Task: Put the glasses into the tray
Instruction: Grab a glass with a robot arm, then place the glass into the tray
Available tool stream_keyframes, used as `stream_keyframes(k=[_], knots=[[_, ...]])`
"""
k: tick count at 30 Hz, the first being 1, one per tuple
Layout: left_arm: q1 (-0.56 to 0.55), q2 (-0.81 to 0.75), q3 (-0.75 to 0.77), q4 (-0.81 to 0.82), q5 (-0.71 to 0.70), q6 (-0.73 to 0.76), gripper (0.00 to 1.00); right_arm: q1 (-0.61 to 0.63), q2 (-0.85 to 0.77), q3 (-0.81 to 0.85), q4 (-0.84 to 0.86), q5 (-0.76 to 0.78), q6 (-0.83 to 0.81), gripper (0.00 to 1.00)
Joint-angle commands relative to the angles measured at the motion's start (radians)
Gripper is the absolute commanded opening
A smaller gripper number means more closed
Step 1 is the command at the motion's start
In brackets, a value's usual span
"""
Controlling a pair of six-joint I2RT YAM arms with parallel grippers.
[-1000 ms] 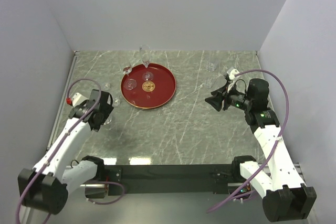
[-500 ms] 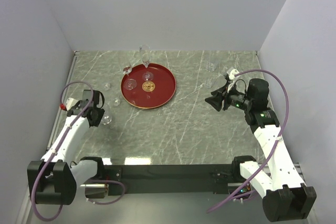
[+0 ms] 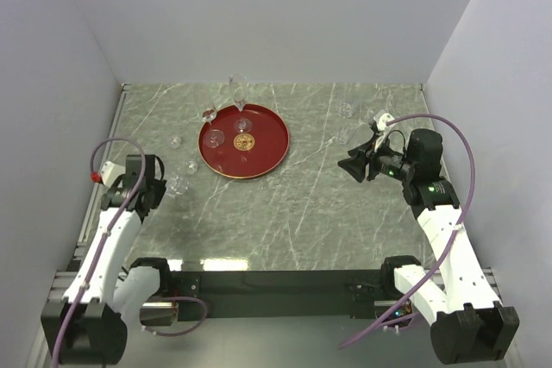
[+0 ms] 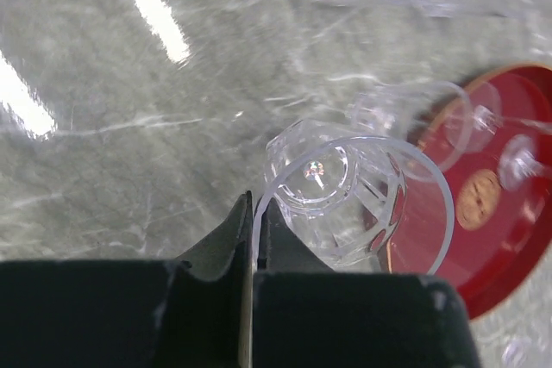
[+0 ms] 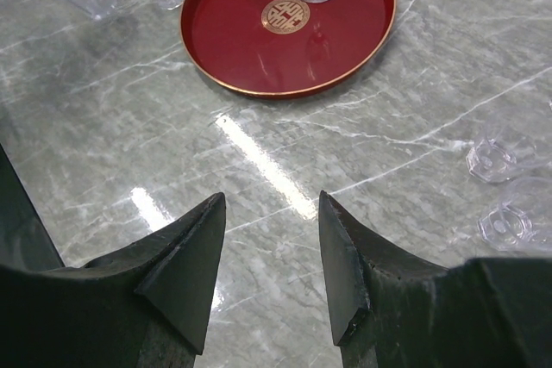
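My left gripper [image 3: 166,185] is shut on the rim of a short clear tumbler [image 4: 345,200], pinching its wall between the jaws left of the round dark-red tray [image 3: 266,151]. Two stemmed glasses [image 3: 216,138] [image 3: 243,125] stand in the tray. A small glass [image 3: 191,166] and another [image 3: 176,140] sit on the table to the left of the tray. My right gripper [image 5: 270,200] hangs open over bare marble at the right, nothing between its fingers; the tray [image 5: 259,58] lies ahead of it.
A stemmed glass [image 3: 208,115] and a tall narrow glass [image 3: 236,85] stand by the tray's far-left rim. Two faceted glasses [image 5: 493,159] [image 5: 513,223] rest just beyond my right gripper, toward the far wall. White walls close in the marble table on three sides.
The left gripper has closed from open onto the tumbler's rim, and the left arm has drawn back toward the left edge. The right arm has not moved.
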Motion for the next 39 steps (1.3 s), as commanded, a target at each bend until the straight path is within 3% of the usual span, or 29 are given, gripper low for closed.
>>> stream_keyframes(k=[1,5,9,16,28,39], knots=[[0.005,-0.093,0.061,0.030,0.017,0.129,0.00,-0.010,-0.002,0.004,0.016,-0.008,-0.009,0.54],[0.005,-0.159,0.084,0.116,0.177,0.301,0.00,-0.010,-0.002,0.006,0.017,-0.008,-0.007,0.54],[0.005,-0.178,0.103,0.243,0.505,0.480,0.00,-0.011,-0.002,0.004,0.017,-0.006,-0.007,0.54],[0.003,0.038,0.176,0.379,0.693,0.545,0.00,-0.014,-0.002,0.003,0.020,-0.004,-0.007,0.54],[0.003,0.348,0.236,0.543,0.659,0.557,0.00,-0.022,0.004,0.001,0.022,-0.001,-0.010,0.54],[-0.011,0.523,0.285,0.561,0.601,0.546,0.02,-0.023,0.014,0.001,0.017,0.006,-0.015,0.54]])
